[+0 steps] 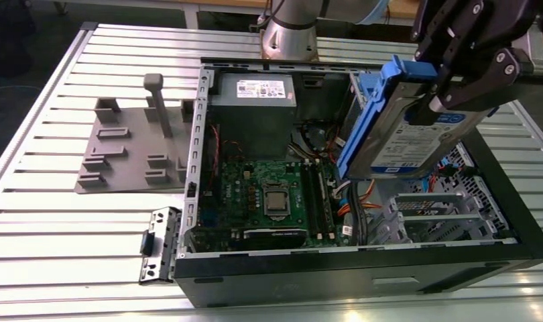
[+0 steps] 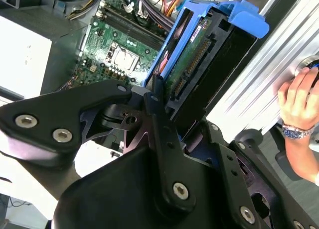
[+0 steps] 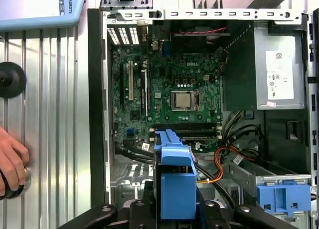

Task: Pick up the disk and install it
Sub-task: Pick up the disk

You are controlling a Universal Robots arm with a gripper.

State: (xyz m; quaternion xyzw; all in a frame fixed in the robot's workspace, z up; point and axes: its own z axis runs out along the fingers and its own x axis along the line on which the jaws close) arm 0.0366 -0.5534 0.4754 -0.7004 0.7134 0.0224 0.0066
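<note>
Gripper [image 1: 443,100] clamped on the upper end of the disk [image 1: 405,142], black fingers pressing its blue carrier from both sides. Both wrist views show the same hold: gripper [image 2: 167,107] and gripper [image 3: 174,214] closed around the carrier.

Disk held in the air, tilted, with the white-and-blue label facing the exterior camera. In the exterior view it sits at about 2 o'clock from the middle of the open computer case [image 1: 361,265]. The lower end hangs over the orange cables [image 1: 365,198]. Second wrist view: disk [image 2: 199,55] shows its connector edge and green circuit board. First wrist view: disk [image 3: 174,181] seen end-on.

Inside the case, exterior view:
- motherboard [image 1: 271,194] at centre, carrying the processor socket [image 1: 279,200]
- power supply [image 1: 252,100] at 12 o'clock from the board
- silver drive cage [image 1: 432,208] at 3 o'clock from the board; its blue latch [image 3: 284,196] shows in the first wrist view

Case lies on a slatted metal bench [image 1: 57,228]. Grey moulded tray [image 1: 133,144] at 9 o'clock from the case. Metal bracket [image 1: 159,245] just beside the case at 8 o'clock.

A person's hand [image 2: 299,97], with a wristwatch [image 2: 296,132], rests at the bench edge; the hand [image 3: 12,164] is well apart from the case.
</note>
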